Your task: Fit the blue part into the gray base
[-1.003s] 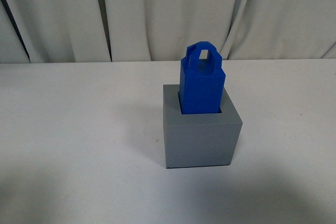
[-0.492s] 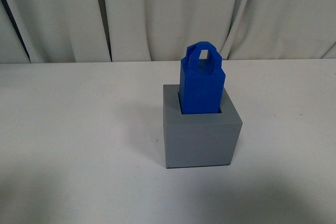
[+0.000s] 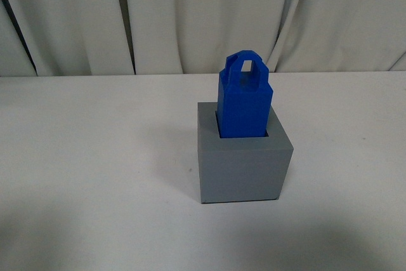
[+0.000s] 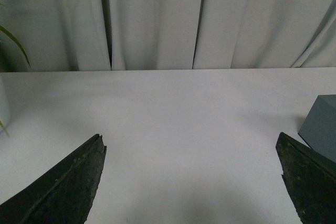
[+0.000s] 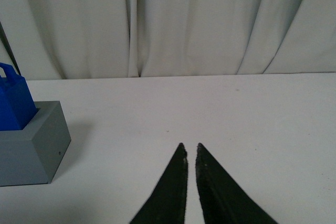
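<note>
The blue part (image 3: 244, 101) stands upright in the square socket of the gray base (image 3: 244, 169), near the middle of the white table in the front view; its loop handle points up. Neither arm shows in that view. In the left wrist view my left gripper (image 4: 191, 142) is open over bare table, and a corner of the gray base (image 4: 321, 127) shows beside one finger. In the right wrist view my right gripper (image 5: 189, 145) is shut on nothing, well apart from the gray base (image 5: 32, 142) and the blue part (image 5: 14, 100) seated in it.
The white table (image 3: 95, 157) runs back to a pale curtain (image 3: 203, 17). Green plant leaves (image 4: 13, 40) show at the edge of the left wrist view.
</note>
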